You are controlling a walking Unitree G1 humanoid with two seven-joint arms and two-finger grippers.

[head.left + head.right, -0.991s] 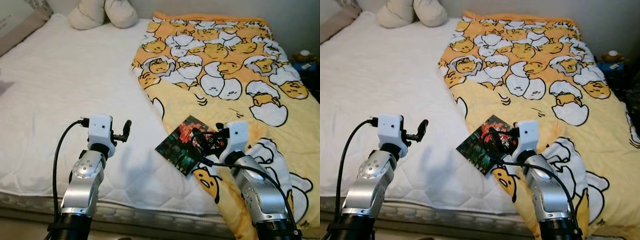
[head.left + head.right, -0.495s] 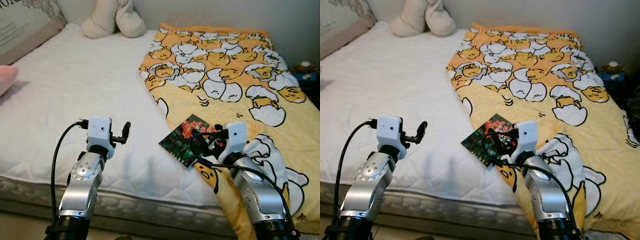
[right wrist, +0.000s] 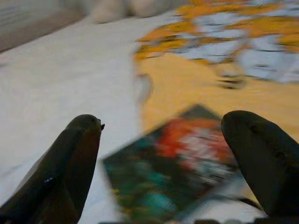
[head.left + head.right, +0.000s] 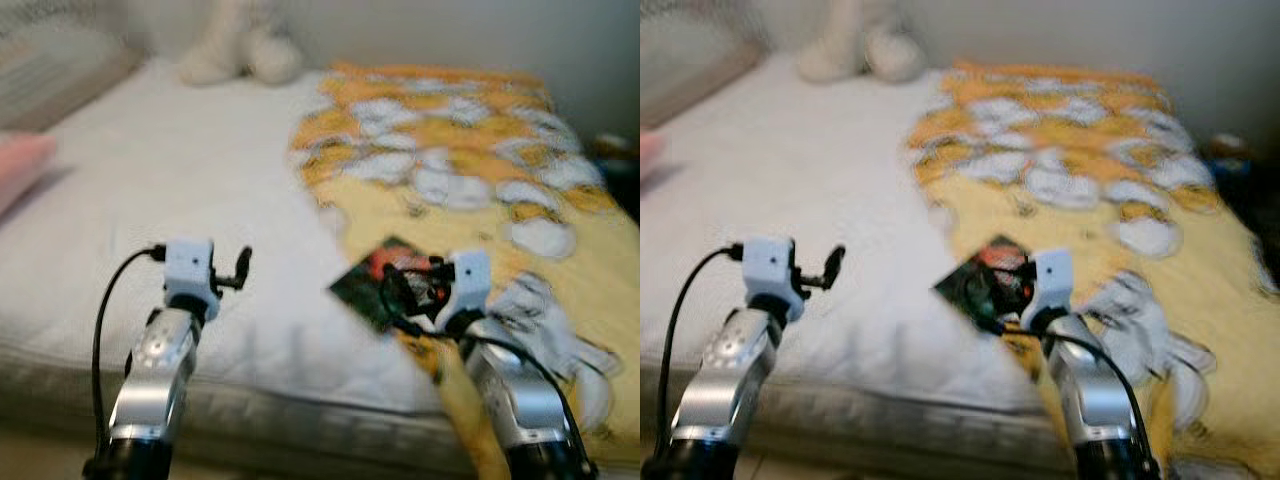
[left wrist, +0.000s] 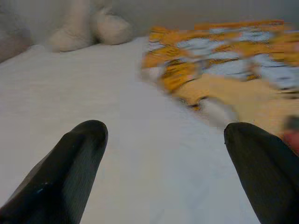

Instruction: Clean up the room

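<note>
The picture is blurred by motion. A dark booklet (image 4: pixel 378 281) with a red and green cover lies flat on the bed, where the white sheet (image 4: pixel 150 190) meets the yellow egg-print blanket (image 4: pixel 450 160). My right gripper (image 4: pixel 403 291) hovers well above the booklet's right corner, open; in the right wrist view the booklet (image 3: pixel 173 172) lies between and beyond the fingers (image 3: pixel 70 163). My left gripper (image 4: pixel 243 268) is held open over the bare sheet, left of the booklet, with nothing between its fingers (image 5: pixel 70 163).
A cream plush toy (image 4: pixel 243 52) sits at the head of the bed. A pink object (image 4: pixel 20 170) and a grey pillow (image 4: pixel 60 70) lie at the far left. The mattress front edge (image 4: pixel 300 430) runs below my arms. Dark items (image 4: pixel 1240 170) stand right of the bed.
The whole picture has shifted and blurred, so the camera has moved; more of the mattress front edge shows. Both grippers keep their pose and stay open. The booklet has not moved.
</note>
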